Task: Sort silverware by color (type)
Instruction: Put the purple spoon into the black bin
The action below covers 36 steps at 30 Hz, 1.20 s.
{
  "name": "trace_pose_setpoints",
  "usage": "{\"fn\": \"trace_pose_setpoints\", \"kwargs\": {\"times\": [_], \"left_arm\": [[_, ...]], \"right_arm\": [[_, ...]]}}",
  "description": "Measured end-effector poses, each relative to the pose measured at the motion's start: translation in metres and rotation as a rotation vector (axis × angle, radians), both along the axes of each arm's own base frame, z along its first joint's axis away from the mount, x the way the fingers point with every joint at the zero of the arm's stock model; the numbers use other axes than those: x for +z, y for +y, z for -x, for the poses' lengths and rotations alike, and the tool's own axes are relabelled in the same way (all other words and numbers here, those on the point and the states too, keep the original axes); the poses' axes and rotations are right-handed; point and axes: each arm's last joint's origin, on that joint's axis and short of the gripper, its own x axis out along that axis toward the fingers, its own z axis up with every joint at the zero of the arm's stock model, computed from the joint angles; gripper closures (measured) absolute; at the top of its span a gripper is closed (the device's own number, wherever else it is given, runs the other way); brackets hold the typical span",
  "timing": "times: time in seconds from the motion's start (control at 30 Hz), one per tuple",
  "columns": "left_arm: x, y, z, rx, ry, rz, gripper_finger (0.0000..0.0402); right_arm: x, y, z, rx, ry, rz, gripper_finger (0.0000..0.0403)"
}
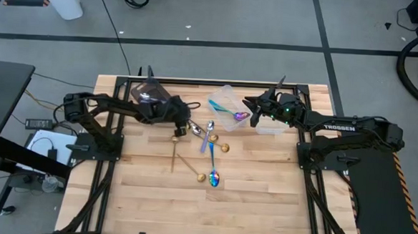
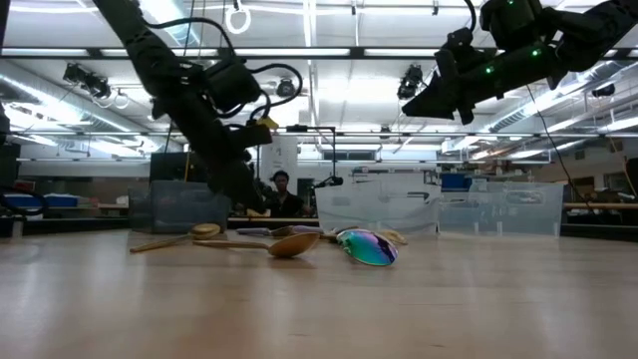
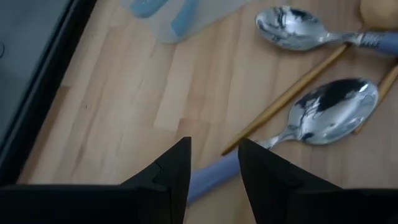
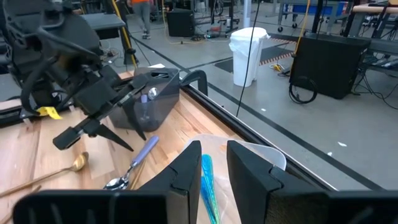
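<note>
- Lettering "TROSSEN" shows in white on the right arm's dark link (image 1: 338,127).
- Left gripper (image 3: 213,163) sits low over the wooden table (image 1: 262,198), fingers narrowly apart astride the pale lilac handle of a shiny silver spoon (image 3: 329,115); whether they pinch it I cannot tell.
- Right gripper (image 4: 213,163) hangs above the clear plastic tub (image 1: 227,104), narrowly parted, well clear of a teal-handled iridescent spoon (image 4: 208,180).
- Gold spoons (image 1: 176,144) lie mid-table.

Wooden table (image 1: 140,199) bears scattered spoons (image 1: 209,147), clear tubs (image 1: 227,104), dark tub (image 1: 149,94).
</note>
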Motion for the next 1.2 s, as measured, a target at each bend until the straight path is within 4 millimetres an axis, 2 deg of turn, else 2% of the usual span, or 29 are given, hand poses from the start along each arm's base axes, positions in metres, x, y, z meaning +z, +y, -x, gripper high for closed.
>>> {"fn": "trace_pose_setpoints", "kwargs": {"times": [0.13, 0.3, 0.63, 0.9, 1.03, 1.2], "left_arm": [[0.006, 0.008, -0.005, -0.022, 0.044, 0.044, 0.0260], [-0.004, 0.013, -0.009, -0.057, 0.151, 0.070, 0.0260], [-0.003, 0.025, -0.025, -0.159, 0.284, 0.072, 0.0260], [0.000, 0.041, -0.017, -0.216, 0.309, 0.308, 0.0260], [-0.008, 0.044, -0.011, -0.215, 0.372, 0.352, 0.0260], [-0.017, 0.043, -0.012, -0.257, 0.416, 0.357, 0.0260]], "right_arm": [[0.000, 0.000, 0.000, 0.000, -0.003, 0.001, 0.0315], [0.001, 0.000, 0.000, 0.001, -0.006, 0.008, 0.0315], [0.001, 0.000, 0.000, 0.000, -0.004, 0.010, 0.0315], [0.001, 0.000, 0.000, 0.000, -0.004, 0.011, 0.0315], [0.000, 0.000, 0.000, 0.001, 0.001, 0.013, 0.0315], [0.001, 0.000, 0.000, 0.001, 0.000, 0.013, 0.0315]]}}
